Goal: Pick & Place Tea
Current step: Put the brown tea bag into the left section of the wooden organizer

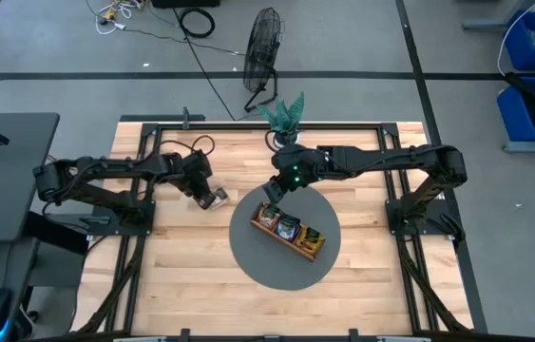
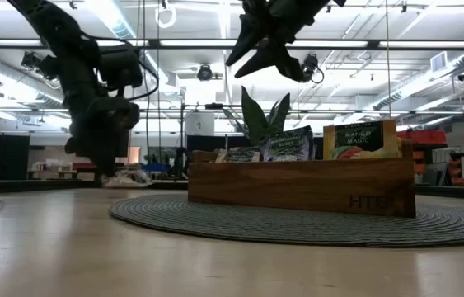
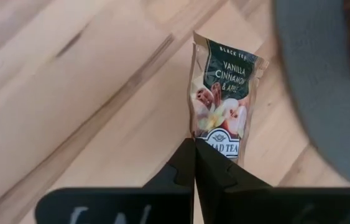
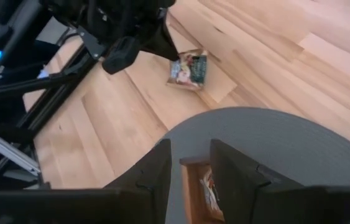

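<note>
A tea sachet (image 3: pixel 222 87), dark green and tan with a black-tea label, is on the bare wood left of the round grey mat (image 1: pixel 248 256). My left gripper (image 3: pixel 194 163) is shut on it. The brown wooden tray (image 1: pixel 289 231) lies on the mat with three sachets (image 2: pixel 288 145) standing upright in it. My right gripper (image 4: pixel 190 165) hovers open, with nothing between its fingers, above the tray's end nearest the table's far left. My left gripper pinches the sachet's brand-name end (image 3: pixel 223 147) between its two shut fingers, at that end's edge. The fingers slant down from the table's left side. The sachet stretches away from the fingertips toward the mat. Whether its far end (image 4: pixel 190 61) rests on the wood I cannot tell.
A small green plant (image 1: pixel 286 114) stands at the table's far edge, behind the mat. Bare wood lies all around the mat, wide on the near side. The black frame rails (image 1: pixel 143 171) run along the table's left and right sides.
</note>
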### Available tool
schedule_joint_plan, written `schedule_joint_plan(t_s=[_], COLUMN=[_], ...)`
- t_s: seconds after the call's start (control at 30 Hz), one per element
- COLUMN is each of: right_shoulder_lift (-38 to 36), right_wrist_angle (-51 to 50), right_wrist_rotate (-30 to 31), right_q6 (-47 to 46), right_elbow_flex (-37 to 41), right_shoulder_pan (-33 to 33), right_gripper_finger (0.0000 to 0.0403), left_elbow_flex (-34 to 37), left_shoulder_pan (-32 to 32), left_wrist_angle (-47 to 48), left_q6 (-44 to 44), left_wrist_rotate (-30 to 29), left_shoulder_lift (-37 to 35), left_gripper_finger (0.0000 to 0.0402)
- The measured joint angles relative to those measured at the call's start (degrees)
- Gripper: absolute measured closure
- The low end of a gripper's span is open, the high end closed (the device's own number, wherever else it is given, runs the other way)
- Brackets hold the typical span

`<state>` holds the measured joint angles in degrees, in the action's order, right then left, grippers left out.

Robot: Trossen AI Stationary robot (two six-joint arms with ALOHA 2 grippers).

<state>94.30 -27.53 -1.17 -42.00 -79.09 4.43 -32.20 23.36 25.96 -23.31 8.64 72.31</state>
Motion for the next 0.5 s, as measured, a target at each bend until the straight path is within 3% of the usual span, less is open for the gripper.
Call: schedule_joint_plan(t_s=[0.23, 0.5], right_shoulder_lift=[0.02, 0.04], right_wrist_angle=[1.73, 3.19], right_wrist_rotate=[-1.34, -1.45], right_q6=[-1.05, -1.05], right_elbow_flex=[0.0, 0.0], right_shoulder_pan=[0.94, 1.71], right_gripper_finger=[0.0284, 0.0284], left_elbow_flex=[-5.73, -13.36], left_shoulder_pan=[-0.16, -1.57], left_wrist_angle=[2.16, 1.98], left_q6=[0.43, 1.37], left_wrist_rotate=[0.18, 0.2], left_shoulder_lift=[-0.35, -5.39], left_gripper_finger=[0.0398, 0.0399])
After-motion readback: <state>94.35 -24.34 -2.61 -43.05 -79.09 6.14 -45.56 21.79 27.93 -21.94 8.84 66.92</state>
